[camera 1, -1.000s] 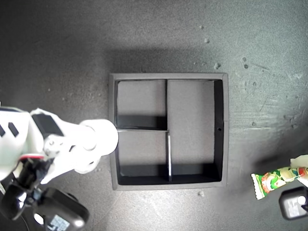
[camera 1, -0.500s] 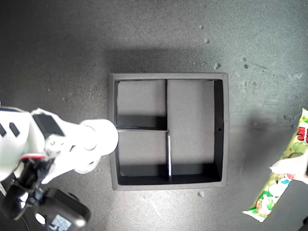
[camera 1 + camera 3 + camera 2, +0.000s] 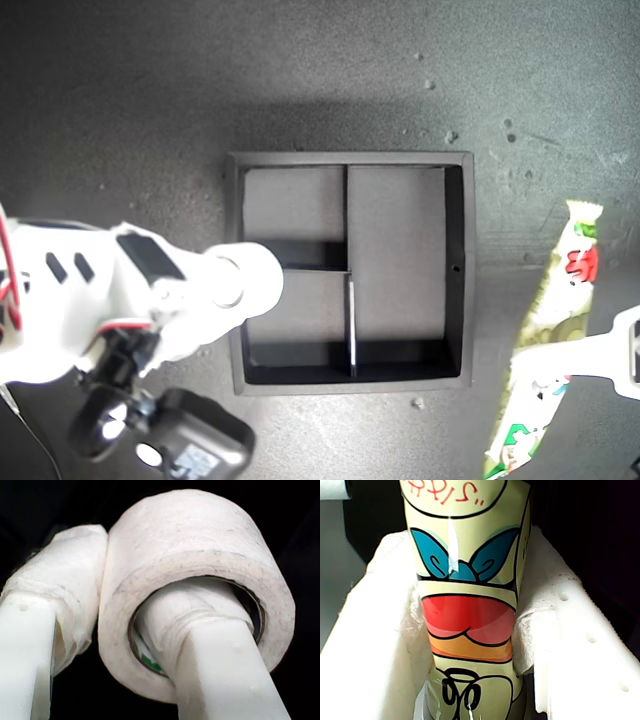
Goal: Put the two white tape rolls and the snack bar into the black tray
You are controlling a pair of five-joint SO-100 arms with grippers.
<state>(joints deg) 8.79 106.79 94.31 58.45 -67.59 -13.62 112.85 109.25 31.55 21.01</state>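
1. Our first gripper [image 3: 470,645] is clamped on the bar [image 3: 465,580]: the first wrist view shows the wrapper pinched between two padded white fingers [image 3: 380,630], with its blue, red and orange cartoon print filling the gap.
2. The exterior view shows what that close view cannot: the whole bar [image 3: 545,335] runs slanted at the exterior view's right edge, beside the tray [image 3: 458,170] and outside its wall, with a white finger crossing it about two thirds of the way down.
3. Our second gripper [image 3: 120,630] is closed on a tape roll [image 3: 195,555]. One finger [image 3: 220,670] passes through the roll's hole and the other wrapped finger presses the roll's outer face, so the roll's wall sits between them.
4. In the exterior view the roll shows at the tip of the second arm, at the lower left of that view, overlapping the tray's left wall.
5. The exterior view shows all three tray sections holding nothing.
6. We cannot find a second roll in any view.
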